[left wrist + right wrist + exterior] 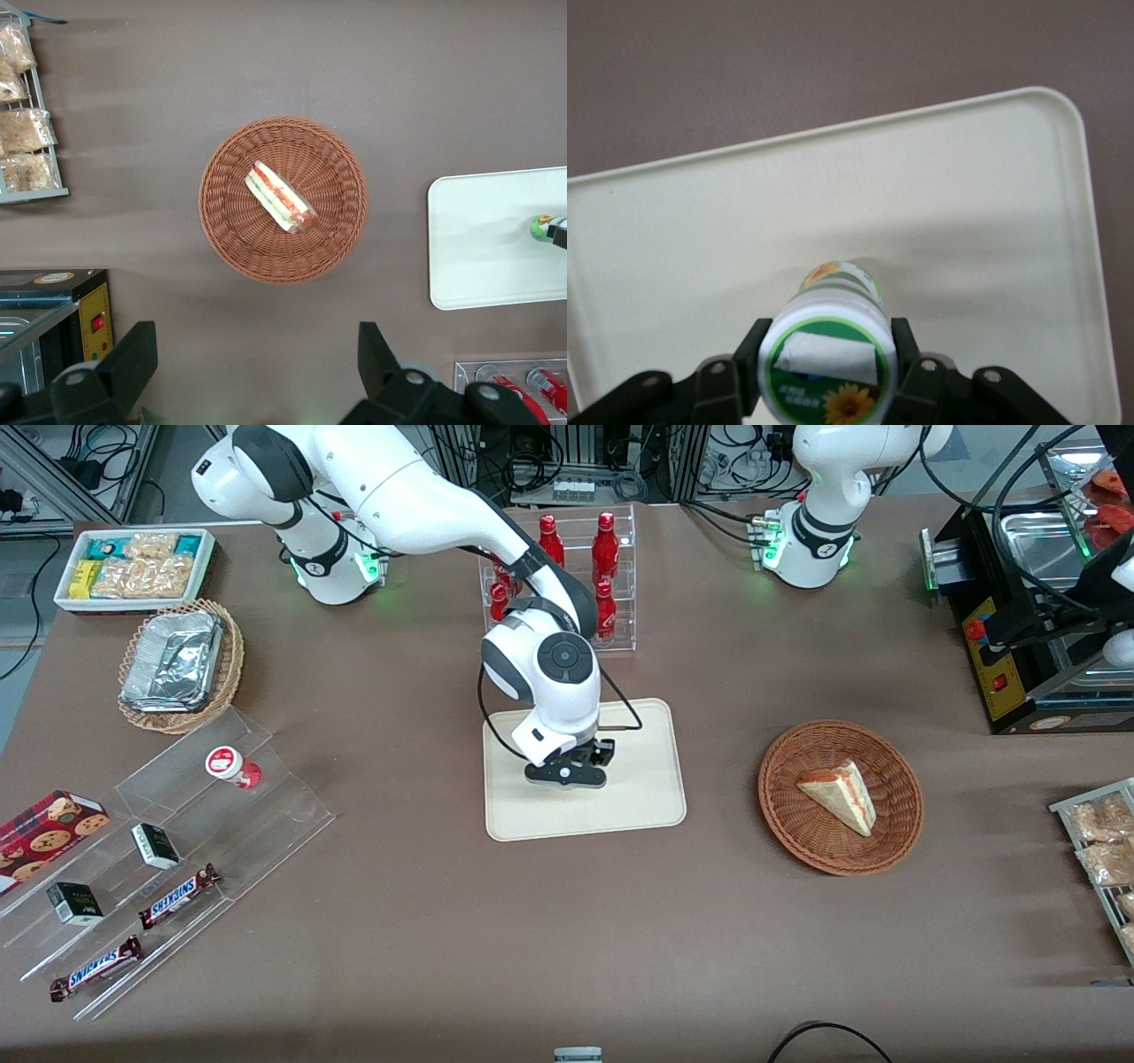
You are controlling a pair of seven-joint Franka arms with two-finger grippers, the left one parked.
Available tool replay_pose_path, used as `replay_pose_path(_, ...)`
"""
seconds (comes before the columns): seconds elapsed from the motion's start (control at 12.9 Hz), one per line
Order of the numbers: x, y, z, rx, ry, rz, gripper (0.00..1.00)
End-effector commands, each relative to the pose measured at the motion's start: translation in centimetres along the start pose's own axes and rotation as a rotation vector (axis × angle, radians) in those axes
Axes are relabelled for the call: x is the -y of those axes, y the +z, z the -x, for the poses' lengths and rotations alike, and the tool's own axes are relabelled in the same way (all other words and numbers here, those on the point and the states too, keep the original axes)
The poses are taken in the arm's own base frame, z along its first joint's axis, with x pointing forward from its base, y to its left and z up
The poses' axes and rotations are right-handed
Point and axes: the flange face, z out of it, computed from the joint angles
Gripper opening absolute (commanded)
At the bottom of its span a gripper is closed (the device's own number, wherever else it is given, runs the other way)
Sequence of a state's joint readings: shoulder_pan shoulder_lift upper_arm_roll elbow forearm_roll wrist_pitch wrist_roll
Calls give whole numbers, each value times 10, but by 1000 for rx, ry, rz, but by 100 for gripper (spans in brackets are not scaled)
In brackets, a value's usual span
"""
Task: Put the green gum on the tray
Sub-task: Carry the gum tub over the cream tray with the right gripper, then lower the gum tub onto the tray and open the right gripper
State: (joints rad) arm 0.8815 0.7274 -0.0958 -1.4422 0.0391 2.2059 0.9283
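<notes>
My right gripper (571,775) is low over the cream-beige tray (638,797), near its middle. In the right wrist view the gripper (827,361) is shut on the green gum (831,341), a white bottle with a green-rimmed lid and a sunflower label, with one black finger (905,354) on each side of the lid. The bottle's base is at or just above the tray's surface (966,221); I cannot tell if it touches. In the front view the wrist hides the gum. In the left wrist view the gum (539,227) shows over the tray (478,239).
A round wicker basket (895,815) with a sandwich lies toward the parked arm's end. An acrylic rack of red bottles (576,576) stands just farther from the camera than the tray. A stepped acrylic display (266,815) with a red-lidded bottle (232,766) and Snickers bars lies toward the working arm's end.
</notes>
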Motion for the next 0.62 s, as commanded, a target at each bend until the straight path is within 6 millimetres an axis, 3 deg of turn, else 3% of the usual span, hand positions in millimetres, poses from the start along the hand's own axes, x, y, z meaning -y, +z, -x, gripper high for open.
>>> replay_pose_path(0.0,8,17,5,16,23,-16,0)
replay_pose_path(0.23,10,29,14,21,16,-8,0)
replay_pose_path(0.31,10,31,14,22,16,-5,29)
replay_pose_path(0.39,9,34,14,24,18,-3,74)
replay_pose_path(0.47,9,35,14,23,16,-4,99)
replay_pose_path(0.54,9,32,12,21,16,-8,99)
